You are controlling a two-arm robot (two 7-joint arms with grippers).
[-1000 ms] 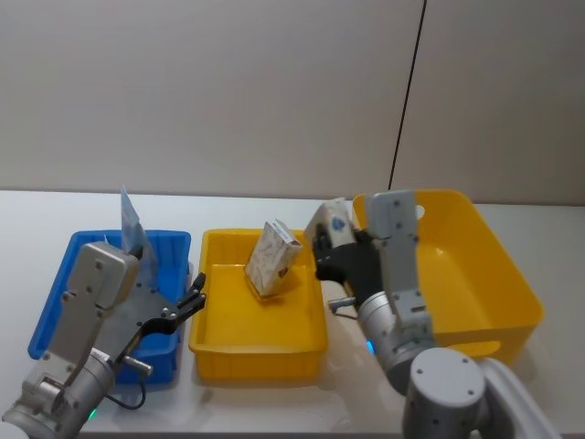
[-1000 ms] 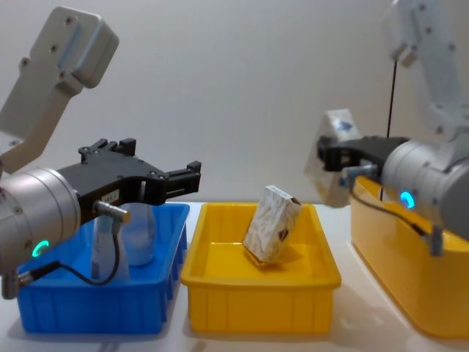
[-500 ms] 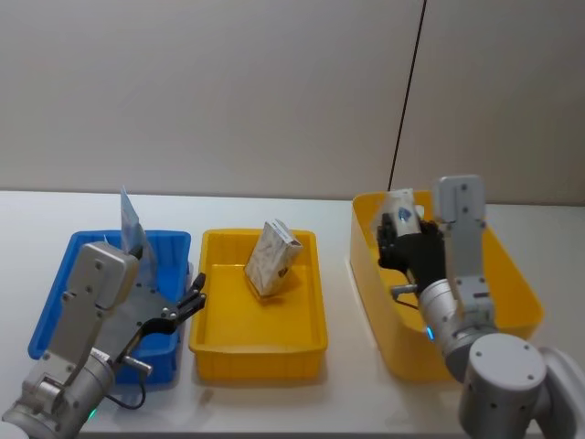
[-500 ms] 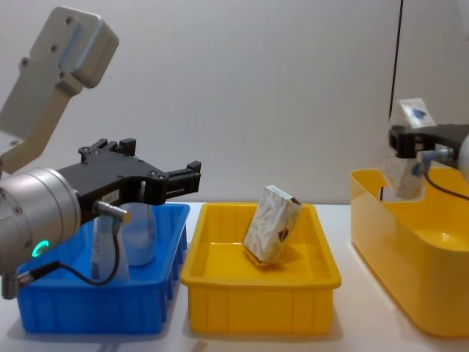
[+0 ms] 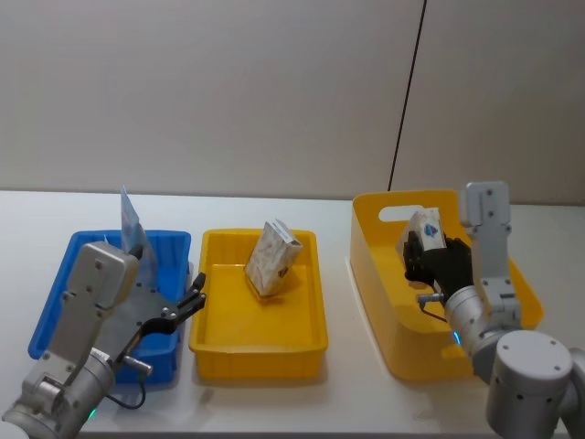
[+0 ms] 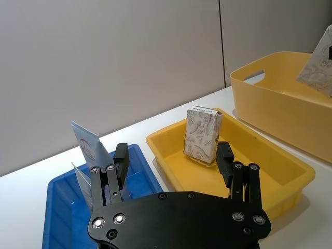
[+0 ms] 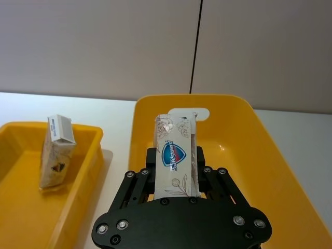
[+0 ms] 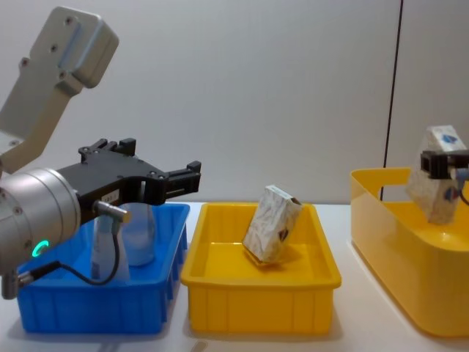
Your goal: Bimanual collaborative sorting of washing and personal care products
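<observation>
My right gripper (image 5: 428,261) is shut on a small white box with a blue mark (image 5: 426,230), holding it upright just inside the deep yellow tub (image 5: 512,265). The box (image 7: 175,158) shows between the fingers in the right wrist view, and in the chest view the box (image 8: 438,176) hangs at the tub's rim. A grey-white patterned carton (image 5: 272,258) leans in the shallow yellow tray (image 5: 256,346). Pale-blue packets (image 8: 139,235) stand in the blue bin (image 5: 55,302). My left gripper (image 5: 192,300) hovers open over the blue bin's right edge, holding nothing.
Blue bin, shallow tray and deep tub stand in a row from left to right on a white table. A grey wall (image 5: 228,91) rises behind them. The carton (image 6: 203,136) lies ahead of the left gripper's fingers (image 6: 224,155).
My right gripper has carried the white box to the right, from beside the shallow tray to over the deep tub, and lowered it. The left arm has not moved.
</observation>
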